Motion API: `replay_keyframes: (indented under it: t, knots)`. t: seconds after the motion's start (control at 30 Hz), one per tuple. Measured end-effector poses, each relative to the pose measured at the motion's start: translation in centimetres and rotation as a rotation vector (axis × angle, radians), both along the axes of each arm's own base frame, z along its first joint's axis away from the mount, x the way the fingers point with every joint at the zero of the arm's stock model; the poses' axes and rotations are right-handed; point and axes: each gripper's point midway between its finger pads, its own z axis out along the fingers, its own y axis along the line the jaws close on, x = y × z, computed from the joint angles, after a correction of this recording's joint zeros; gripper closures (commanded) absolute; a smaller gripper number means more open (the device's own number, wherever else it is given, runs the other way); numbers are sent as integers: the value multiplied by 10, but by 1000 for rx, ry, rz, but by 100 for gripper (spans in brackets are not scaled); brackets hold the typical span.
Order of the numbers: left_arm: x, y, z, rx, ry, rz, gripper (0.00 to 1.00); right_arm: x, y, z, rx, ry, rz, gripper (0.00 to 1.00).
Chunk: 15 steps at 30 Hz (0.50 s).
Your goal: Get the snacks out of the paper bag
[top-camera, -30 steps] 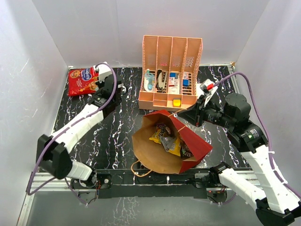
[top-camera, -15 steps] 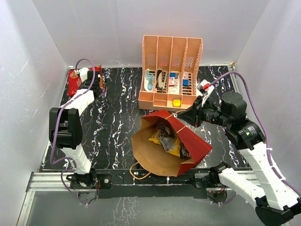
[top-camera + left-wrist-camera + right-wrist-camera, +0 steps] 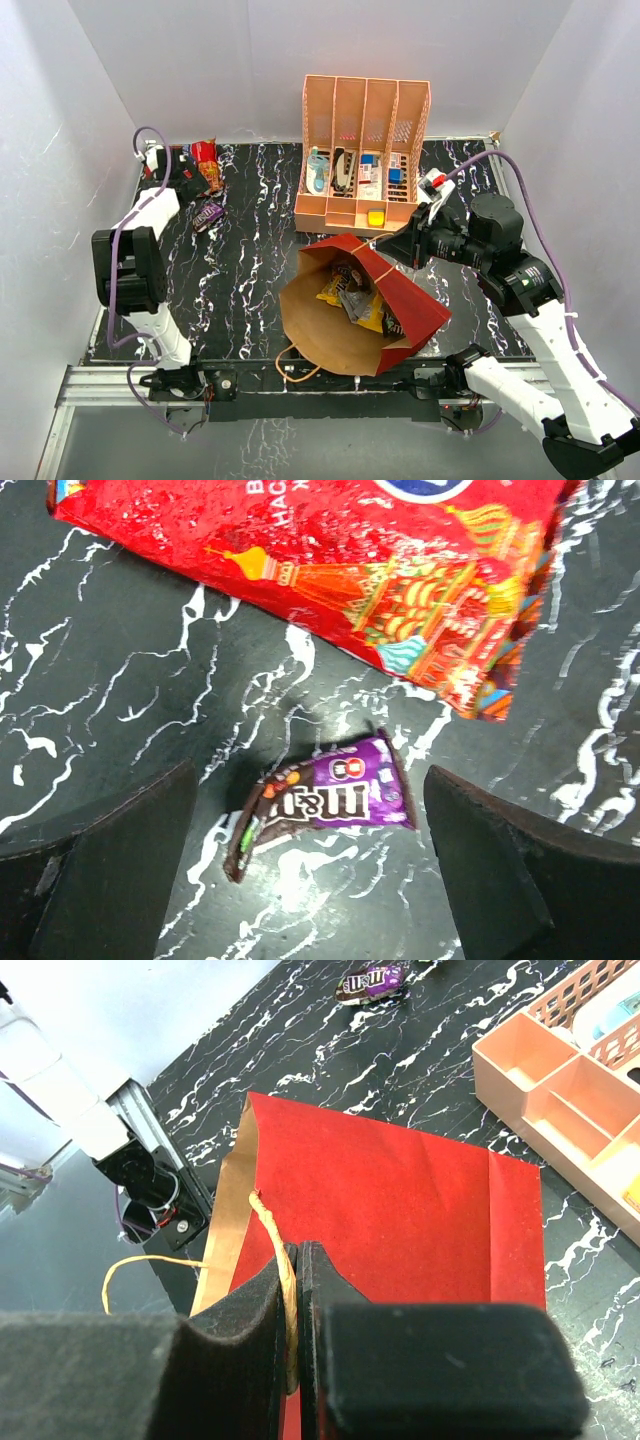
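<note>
Left wrist view, left pincer point(image 3: 309, 772) agape over purple packet point(image 3: 325, 805), seemingly untouched

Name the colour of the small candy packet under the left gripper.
The candy packet is purple and brown, white lettering; best in the left wrist view.

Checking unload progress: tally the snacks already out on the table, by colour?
Red cookie bag: 1
Purple candy packet: 1
Total out: 2
More packets sit inside the paper bag, too overlapped to count.
</note>
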Motion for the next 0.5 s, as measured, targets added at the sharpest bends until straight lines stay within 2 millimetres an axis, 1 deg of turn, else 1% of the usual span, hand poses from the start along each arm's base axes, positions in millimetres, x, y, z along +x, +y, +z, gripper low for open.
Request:
replay_keyframes:
  t: [0.07,0.13,0.2,0.27,0.3,0.33,0.4,0.5]
  knots:
    - [-1,-3,8,-13,-22,-5,3,0,0,0,1,2,-1,92]
    - [-6,-8,23,-30,-60,-18,2,0,0,0,2,4,-1,92]
    - [-14,-17,45,-43,-111,-41,2,0,0,0,2,4,-1,92]
    - [-16,-28,72,-47,-173,-69,1,0,0,0,2,4,-1,92]
    - [-16,-37,85,-43,-202,-94,2,0,0,0,2,4,-1,92]
    - [-16,-47,94,-40,-219,-118,2,0,0,0,2,4,-1,92]
    - [-16,-84,113,-21,-243,-212,2,0,0,2,3,1,-1,92]
    - [-25,-132,131,-15,-249,-340,2,-1,0,4,6,-5,-1,92]
